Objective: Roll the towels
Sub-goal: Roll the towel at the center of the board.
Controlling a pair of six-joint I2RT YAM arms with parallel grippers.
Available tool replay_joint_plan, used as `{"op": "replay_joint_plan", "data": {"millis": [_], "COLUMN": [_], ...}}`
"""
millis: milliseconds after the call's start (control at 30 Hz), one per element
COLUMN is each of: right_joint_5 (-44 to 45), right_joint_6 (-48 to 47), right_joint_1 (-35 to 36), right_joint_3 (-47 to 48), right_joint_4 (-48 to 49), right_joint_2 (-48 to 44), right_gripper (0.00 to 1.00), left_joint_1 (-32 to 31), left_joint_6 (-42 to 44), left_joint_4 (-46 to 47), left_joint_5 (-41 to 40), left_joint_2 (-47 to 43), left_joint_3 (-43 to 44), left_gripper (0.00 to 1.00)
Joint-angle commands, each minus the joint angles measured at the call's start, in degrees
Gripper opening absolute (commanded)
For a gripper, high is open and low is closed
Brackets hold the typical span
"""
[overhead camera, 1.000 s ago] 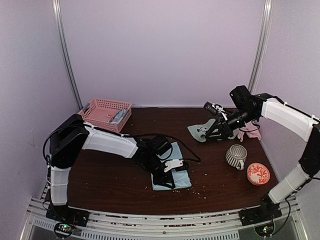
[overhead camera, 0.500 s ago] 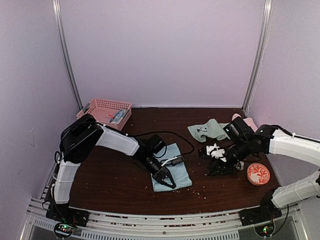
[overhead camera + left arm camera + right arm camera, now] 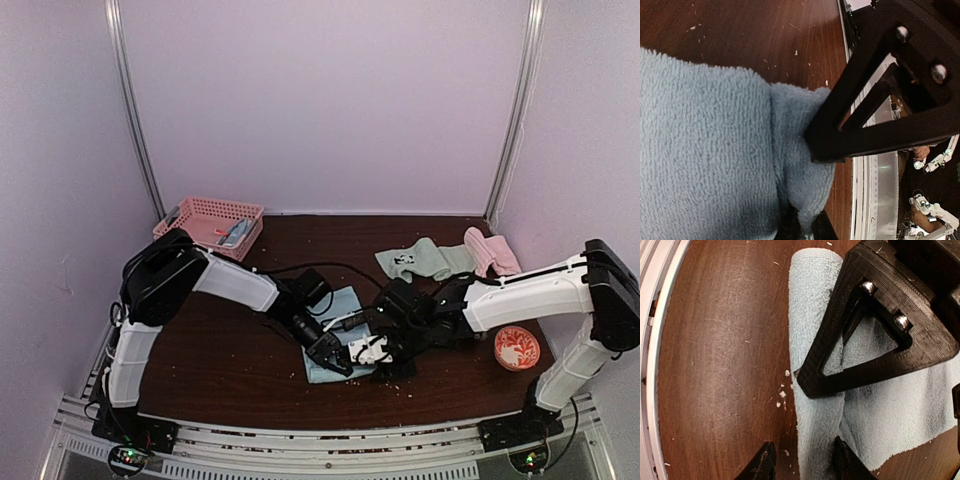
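Left gripper (image 3: pixel 340 366) was clamped on a fold at the near edge of the light blue towel (image 3: pixel 346 303), mid-table. Right gripper (image 3: pixel 802 462) stood spread, straddling that towel's near-right edge. Sage green towel (image 3: pixel 415 262) and pink towel (image 3: pixel 488 250) lay far right.

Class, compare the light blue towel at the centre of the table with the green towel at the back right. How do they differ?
The blue towel looks plain; the green towel bears a small dark mark. The blue towel has its near edge curled over, pinched by the left gripper, with the right gripper astride it; the green towel lies untouched. Both are small soft cloths.
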Motion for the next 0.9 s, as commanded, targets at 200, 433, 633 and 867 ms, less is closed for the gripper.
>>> {"op": "replay_joint_plan", "data": {"millis": [200, 433, 633, 867], "right_joint_5": [3.4, -3.2, -11.5, -23.4], "right_joint_6": [-1.7, -3.1, -2.7, -1.6], "right_joint_1": [0.9, 0.9, -0.6, -6.9], "right_joint_3": [2.4, 5.4, 8.7, 19.4], "right_joint_4": [4.4, -3.6, -14.1, -27.3], "right_joint_2": [6.6, 9.5, 10.5, 20.7], "right_gripper": [0.36, 0.06, 0.04, 0.04], "left_joint_1": [-0.1, -0.1, 1.8, 5.3], "left_joint_6": [0.0, 0.6, -3.1, -7.3], "left_joint_4": [0.6, 4.8, 10.1, 17.7], "left_joint_5": [-2.1, -5.0, -12.2, -24.8], "left_joint_2": [3.1, -4.4, -15.0, -32.2], "left_joint_3": [-1.7, -6.7, -16.8, -30.6], "left_gripper": [0.06, 0.24, 0.37, 0.41]}}
